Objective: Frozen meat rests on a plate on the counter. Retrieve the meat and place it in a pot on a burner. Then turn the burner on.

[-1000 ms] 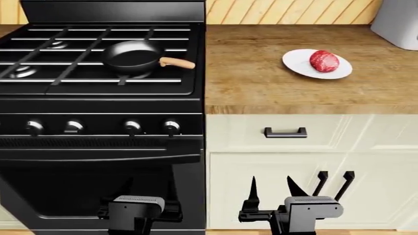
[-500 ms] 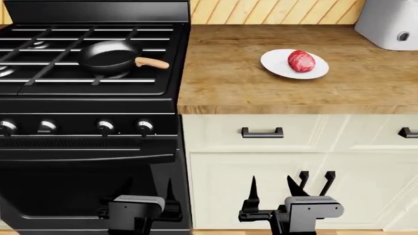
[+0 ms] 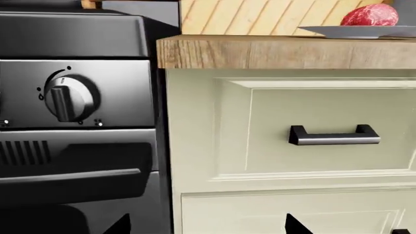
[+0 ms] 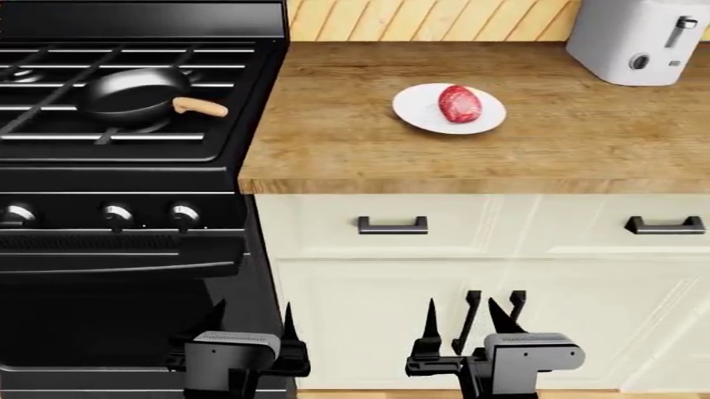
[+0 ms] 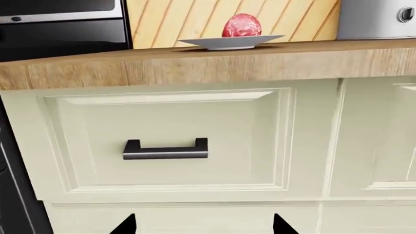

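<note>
Everything on the stove and table has slid leftward across the head view since the earlier frames, and a white appliance point(image 4: 641, 37) now shows fully at the upper right, while both arms hold the same low pose at the bottom of the frame.

The frozen meat point(image 4: 461, 103) sits on the plate point(image 4: 416, 110) on the table point(image 4: 533, 141), right of centre in the upper half. The pot point(image 4: 131, 93) stands on the stove grates point(image 4: 66, 125) at the upper left, its wooden handle pointing right toward the table; the burner beneath it is hidden.

At the bottom of the frame, the left end effector point(image 4: 251, 326) has its fingers spread apart, and the right end effector point(image 4: 467, 322) is likewise apart. Neither holds anything, and both are well below the table edge, in front of the cabinet fronts point(image 4: 444, 283).
</note>
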### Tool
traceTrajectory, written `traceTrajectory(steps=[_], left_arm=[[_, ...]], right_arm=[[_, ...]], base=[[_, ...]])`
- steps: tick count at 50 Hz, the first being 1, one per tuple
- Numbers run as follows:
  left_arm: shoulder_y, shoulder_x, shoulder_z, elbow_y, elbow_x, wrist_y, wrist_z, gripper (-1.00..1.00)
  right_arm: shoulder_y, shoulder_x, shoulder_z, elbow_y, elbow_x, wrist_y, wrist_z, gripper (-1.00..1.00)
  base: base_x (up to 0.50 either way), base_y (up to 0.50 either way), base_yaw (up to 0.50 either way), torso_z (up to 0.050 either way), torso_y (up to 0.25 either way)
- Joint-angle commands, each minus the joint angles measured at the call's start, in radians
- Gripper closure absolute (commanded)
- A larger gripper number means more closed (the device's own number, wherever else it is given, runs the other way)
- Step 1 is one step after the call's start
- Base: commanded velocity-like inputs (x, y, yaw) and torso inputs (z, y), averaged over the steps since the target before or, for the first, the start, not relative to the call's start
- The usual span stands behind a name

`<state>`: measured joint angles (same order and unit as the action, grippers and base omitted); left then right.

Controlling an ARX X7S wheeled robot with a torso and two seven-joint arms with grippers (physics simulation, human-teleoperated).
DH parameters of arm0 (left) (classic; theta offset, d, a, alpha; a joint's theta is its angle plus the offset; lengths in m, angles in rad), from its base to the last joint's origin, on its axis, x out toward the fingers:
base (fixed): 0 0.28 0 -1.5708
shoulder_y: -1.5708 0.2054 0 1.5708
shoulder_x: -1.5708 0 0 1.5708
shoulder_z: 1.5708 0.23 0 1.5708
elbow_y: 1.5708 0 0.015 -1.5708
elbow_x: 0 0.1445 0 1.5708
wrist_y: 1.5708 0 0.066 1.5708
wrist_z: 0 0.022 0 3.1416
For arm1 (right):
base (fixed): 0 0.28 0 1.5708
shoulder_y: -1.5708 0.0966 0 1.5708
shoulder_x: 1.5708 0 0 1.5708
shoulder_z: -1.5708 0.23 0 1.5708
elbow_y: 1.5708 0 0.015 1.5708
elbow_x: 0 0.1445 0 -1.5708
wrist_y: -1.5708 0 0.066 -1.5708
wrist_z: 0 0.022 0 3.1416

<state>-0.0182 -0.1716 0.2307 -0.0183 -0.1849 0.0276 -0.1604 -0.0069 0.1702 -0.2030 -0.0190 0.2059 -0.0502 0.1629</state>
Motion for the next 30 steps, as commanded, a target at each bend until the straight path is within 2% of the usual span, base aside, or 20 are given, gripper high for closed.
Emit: traceTrajectory(steps=[1,30], left_arm=[[0.001,-0.006,0.006,0.002,-0.005,0.003,-0.006,-1.0],[-0.001,-0.017,0.018,0.012,-0.026,-0.013,-0.024,-1.0]], right_arm=[[-0.001,0.006,-0.007,-0.002,0.003,-0.003,0.007,-1.0],[-0.002,0.018,-0.023,-0.01,0.013,-0.015,0.023,-1.0]], base=[[0.0,-0.3,0.0,0.0,0.0],[0.0,-0.29,0.0,0.0,0.0]])
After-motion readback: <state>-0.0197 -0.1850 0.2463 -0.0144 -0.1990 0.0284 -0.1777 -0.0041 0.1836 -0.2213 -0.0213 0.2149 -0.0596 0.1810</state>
